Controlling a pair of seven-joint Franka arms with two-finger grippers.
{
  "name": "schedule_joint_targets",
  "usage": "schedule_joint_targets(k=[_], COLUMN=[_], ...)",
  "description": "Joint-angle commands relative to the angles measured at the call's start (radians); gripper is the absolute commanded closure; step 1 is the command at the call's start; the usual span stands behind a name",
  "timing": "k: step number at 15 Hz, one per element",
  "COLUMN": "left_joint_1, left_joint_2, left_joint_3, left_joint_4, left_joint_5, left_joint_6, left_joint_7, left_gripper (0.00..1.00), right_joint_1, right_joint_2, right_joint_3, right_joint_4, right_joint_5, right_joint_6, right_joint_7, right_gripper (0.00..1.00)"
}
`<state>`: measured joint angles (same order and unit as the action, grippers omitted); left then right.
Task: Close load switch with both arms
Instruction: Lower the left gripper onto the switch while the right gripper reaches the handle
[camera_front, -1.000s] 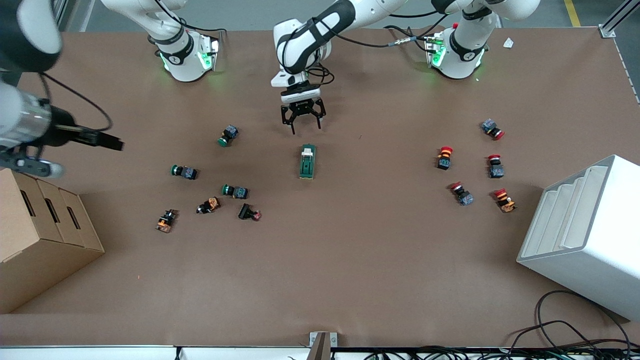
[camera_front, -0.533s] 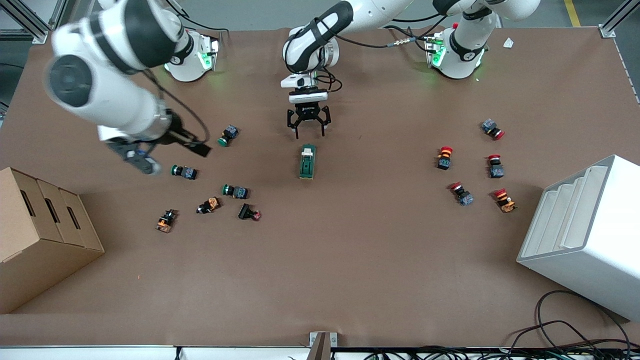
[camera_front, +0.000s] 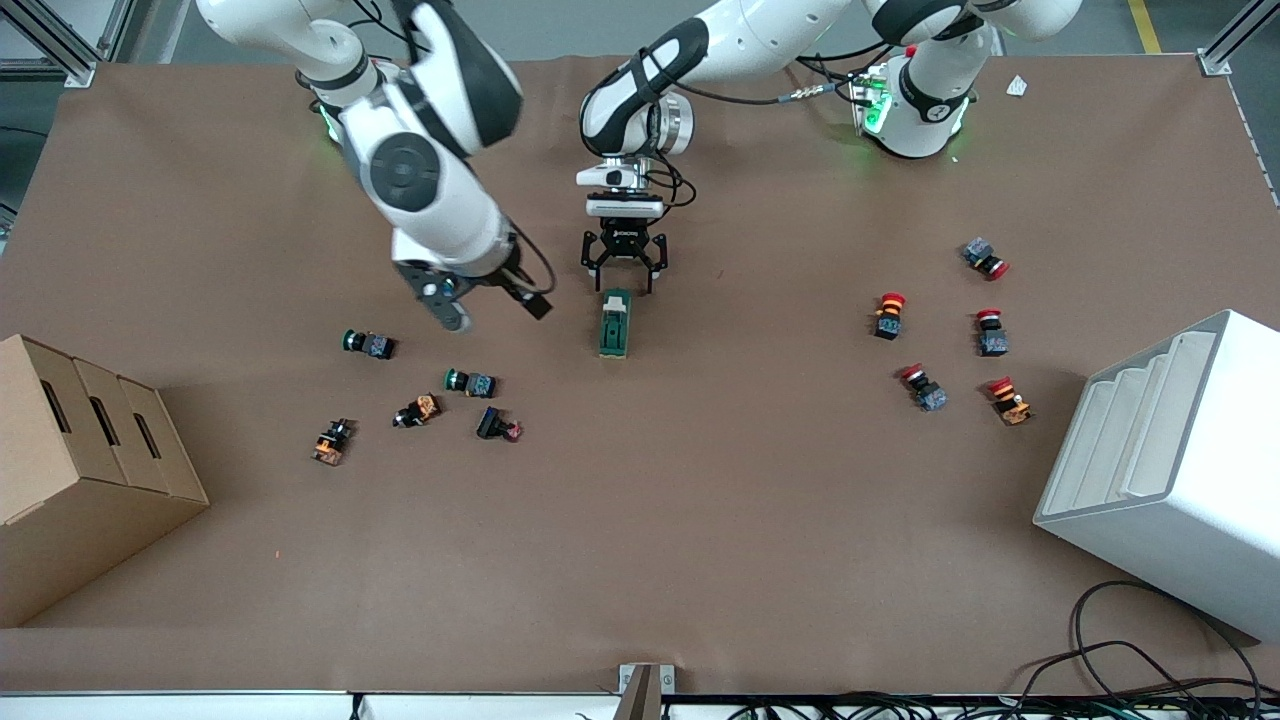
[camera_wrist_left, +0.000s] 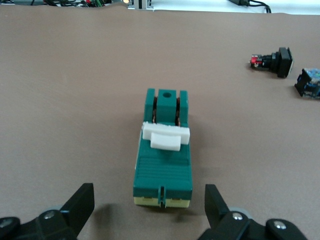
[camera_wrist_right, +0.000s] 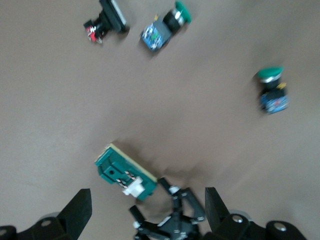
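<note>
Front view: load switch (camera_front: 615, 323) lies mid-surface, long axis running from the robots' bases toward the front camera. Left end effector (camera_front: 625, 279) hangs spread wide and empty over the end of the switch nearest the bases, the closer of the two. Right end effector (camera_front: 480, 300) is over bare surface beside the switch, toward the right arm's end.

Left wrist view: switch centred between the open fingers (camera_wrist_left: 80, 205), white lever (camera_wrist_left: 165, 136) across its width.

Right wrist view: right fingers (camera_wrist_right: 77, 210) apart, empty; switch lies diagonal.
</note>
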<state>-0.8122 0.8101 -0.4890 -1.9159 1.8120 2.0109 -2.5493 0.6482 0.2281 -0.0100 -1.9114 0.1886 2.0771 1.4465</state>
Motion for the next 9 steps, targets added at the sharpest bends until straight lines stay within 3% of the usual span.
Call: schedule_joint_targets(k=[1, 9], left_joint_1=[0.002, -0.013], left_joint_2=[0.046, 0.089], left_joint_3=[-0.003, -0.003], left_joint_4=[0.034, 0.049], left_joint_5=[0.067, 0.082], left_joint_6=[0.005, 0.000], left_joint_7=[-0.003, 0.000], left_gripper=[0.02, 0.01], right_joint_1=[0.053, 0.096], right_joint_2=[0.074, 0.230], right_joint_3=[-0.011, -0.005], right_joint_4=[-0.001, 0.000], right_joint_5=[0.017, 0.040], right_joint_6=[0.101, 0.349], right_joint_7=[0.098, 0.115], right_gripper=[0.00, 0.00])
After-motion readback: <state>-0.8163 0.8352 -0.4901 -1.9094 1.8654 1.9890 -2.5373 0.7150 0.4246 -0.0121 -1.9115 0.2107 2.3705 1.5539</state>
